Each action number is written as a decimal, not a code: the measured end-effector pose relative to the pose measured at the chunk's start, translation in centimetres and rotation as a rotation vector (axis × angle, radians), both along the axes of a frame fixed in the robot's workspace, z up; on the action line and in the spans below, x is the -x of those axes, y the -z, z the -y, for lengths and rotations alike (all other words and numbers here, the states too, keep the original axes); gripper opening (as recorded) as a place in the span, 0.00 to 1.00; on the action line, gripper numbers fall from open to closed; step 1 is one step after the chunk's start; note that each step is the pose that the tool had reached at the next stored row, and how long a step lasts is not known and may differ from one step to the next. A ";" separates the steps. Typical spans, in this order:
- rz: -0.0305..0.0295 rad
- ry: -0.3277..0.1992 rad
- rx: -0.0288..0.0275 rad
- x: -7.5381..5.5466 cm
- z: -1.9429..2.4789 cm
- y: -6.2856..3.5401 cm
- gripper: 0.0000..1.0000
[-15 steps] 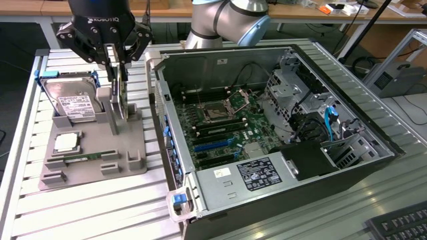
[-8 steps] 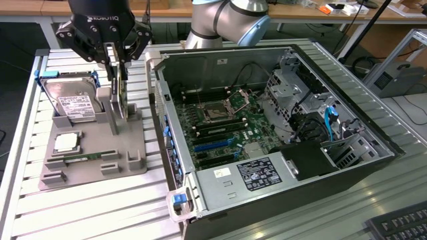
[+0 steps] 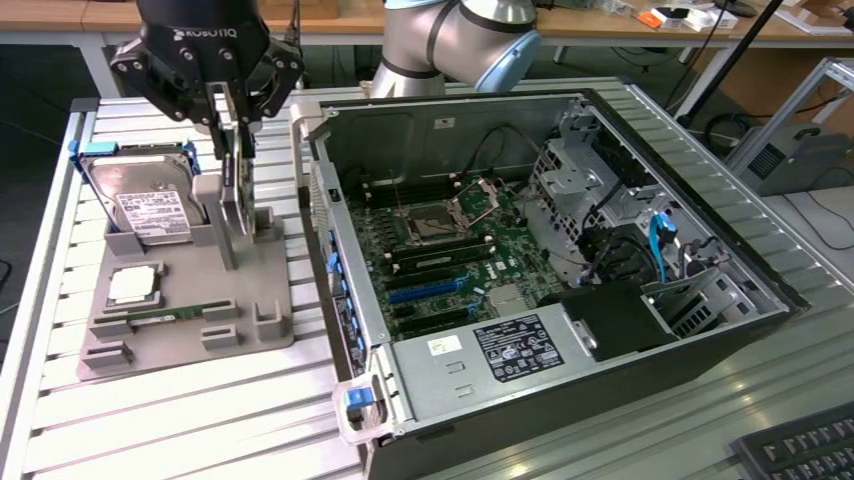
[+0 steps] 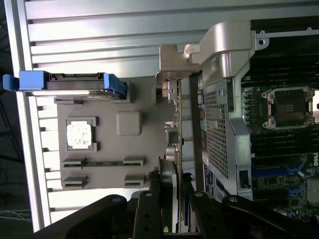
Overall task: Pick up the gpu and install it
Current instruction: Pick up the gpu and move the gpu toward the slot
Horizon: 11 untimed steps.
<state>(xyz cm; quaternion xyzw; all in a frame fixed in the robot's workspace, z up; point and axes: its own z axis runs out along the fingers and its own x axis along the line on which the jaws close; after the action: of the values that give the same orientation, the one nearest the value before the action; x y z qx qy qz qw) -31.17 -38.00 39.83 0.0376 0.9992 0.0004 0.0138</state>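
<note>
Exterior view's left, beside the computer case [image 3: 427, 120]: pinching the top edge of the graphics card [image 3: 240, 205] with a half-closed claw [image 3: 230, 128], holding it up in the air above the grey holder [image 3: 260, 290].

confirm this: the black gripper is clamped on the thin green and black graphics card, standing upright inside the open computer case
Wrong on the place. The exterior view shows the black gripper clamped on the thin green and black graphics card, held upright in the air above the grey parts tray beside the open computer case.
</note>
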 end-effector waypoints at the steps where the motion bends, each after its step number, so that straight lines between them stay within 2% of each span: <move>1: 0.0000 0.000 0.0000 0.0 0.00 -0.03 0.27; 11: 0.0000 0.000 0.0000 0.0 0.00 -0.33 0.27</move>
<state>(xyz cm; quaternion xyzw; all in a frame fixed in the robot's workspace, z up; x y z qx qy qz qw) -31.17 -38.00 40.16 0.0376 0.9992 0.0004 0.0139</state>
